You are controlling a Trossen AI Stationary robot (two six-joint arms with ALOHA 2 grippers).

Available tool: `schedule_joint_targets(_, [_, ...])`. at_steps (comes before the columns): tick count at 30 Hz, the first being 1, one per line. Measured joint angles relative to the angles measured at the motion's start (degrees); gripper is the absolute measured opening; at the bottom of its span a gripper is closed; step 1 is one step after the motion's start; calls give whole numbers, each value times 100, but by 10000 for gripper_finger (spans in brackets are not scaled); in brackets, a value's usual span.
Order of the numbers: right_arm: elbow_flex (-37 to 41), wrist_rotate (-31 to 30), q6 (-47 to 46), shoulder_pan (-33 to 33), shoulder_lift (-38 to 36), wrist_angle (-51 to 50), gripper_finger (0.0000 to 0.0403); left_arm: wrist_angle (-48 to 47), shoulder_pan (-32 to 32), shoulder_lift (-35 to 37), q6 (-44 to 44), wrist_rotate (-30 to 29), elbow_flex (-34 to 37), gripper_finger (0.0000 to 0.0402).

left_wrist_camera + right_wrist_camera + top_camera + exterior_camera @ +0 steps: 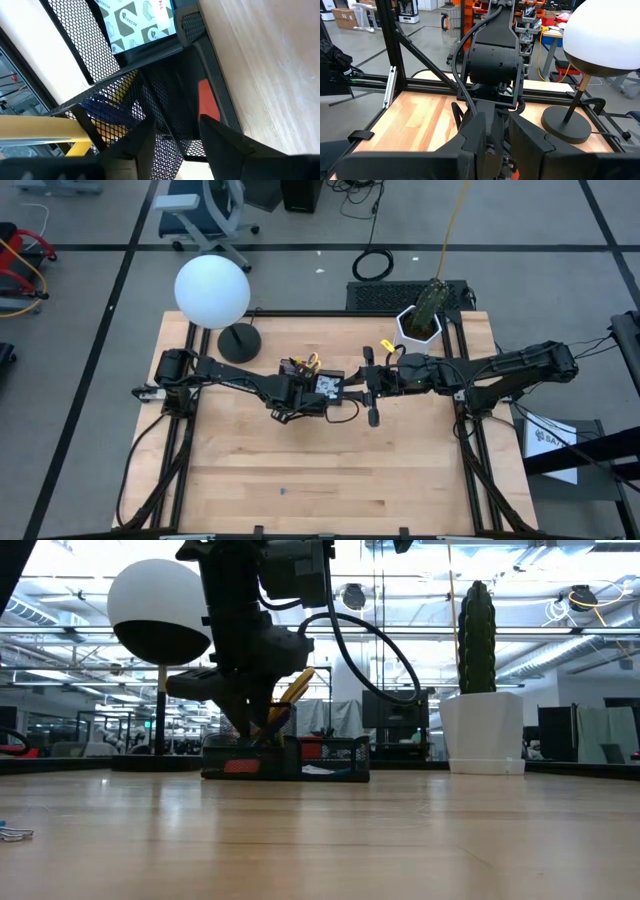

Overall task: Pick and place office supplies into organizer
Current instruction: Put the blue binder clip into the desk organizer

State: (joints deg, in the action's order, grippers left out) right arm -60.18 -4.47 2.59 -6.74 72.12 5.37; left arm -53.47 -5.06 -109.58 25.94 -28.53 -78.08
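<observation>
From above, I am reaching both arms to the middle of the table (300,480), where the organizer (322,387) is sitting between them. My left gripper (297,392) is hanging over its left end and my right gripper (368,380) is waiting just beside its right end, with the yellow-handled scissors (308,362) showing at the back edge.

From table height, the organizer (290,758) is standing low and black, a red piece (242,766) lying in its tray section and the scissors (293,690) leaning up out of the cup (one dark arm is coming down right over them).

Through my left wrist camera, my jaws are standing apart with nothing between them, just over the mesh tray; the red piece (207,100) is lying in it and the yellow handle of the scissors is showing at the mesh wall.

Through my right wrist camera, my fingers (475,131) are standing narrowly apart and empty, facing the other arm and the lamp (600,40).

I am judging the red piece light, rigid and small, best pinched across its narrow sides.
</observation>
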Motion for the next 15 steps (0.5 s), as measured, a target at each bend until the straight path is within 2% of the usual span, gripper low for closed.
schedule_joint_targets(6, [0, 0, 0, 1, 0, 0, 75, 0, -27, 0, -124, 2, -1, 176])
schedule_joint_targets(15, [0, 1, 0, 0, 0, 0, 75, 0, -354, 0, -171, 2, -1, 177])
